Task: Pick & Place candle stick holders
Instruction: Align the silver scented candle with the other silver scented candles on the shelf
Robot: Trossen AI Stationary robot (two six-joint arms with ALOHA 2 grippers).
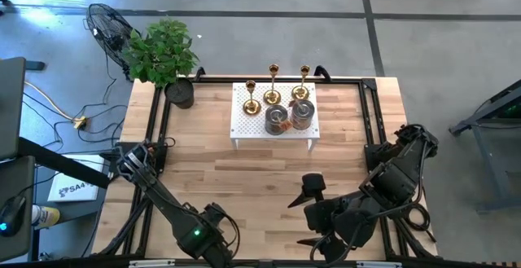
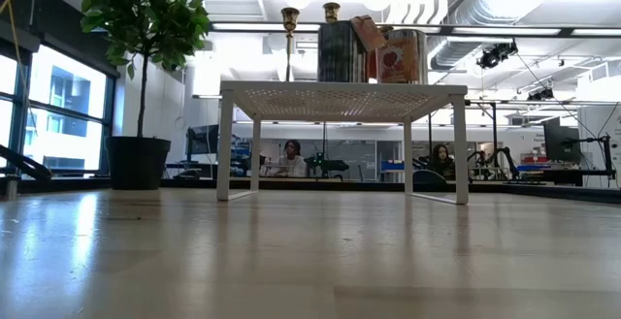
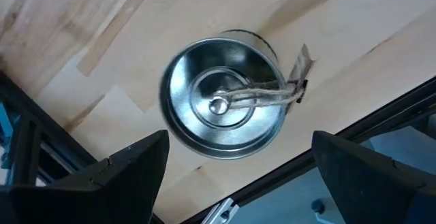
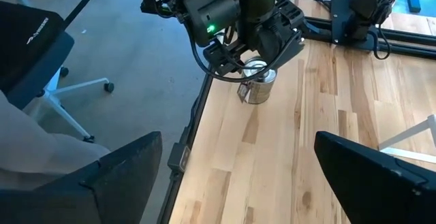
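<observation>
A squat silver candle stick holder [image 3: 225,94] with a twine-tied tag stands upright on the wood near the table's near-left edge [image 4: 259,88]. My left gripper [image 3: 238,176] hangs right above it, pointing down and open, one finger on either side and clear of it. The arm hides this holder in the high view. Three gold sticks [image 1: 273,85] and two silver cylinders [image 1: 276,119] stand on a white perforated stand [image 1: 244,125] at the far middle. My right gripper [image 1: 308,215] waits open above the near right of the table.
A black pot with a leafy plant [image 1: 181,93] stands at the far left corner. A black rail [image 3: 272,183] runs along the near edge, close beside the lone holder. Bare wood lies between the stand and the arms. People sit beyond the table [image 2: 291,154].
</observation>
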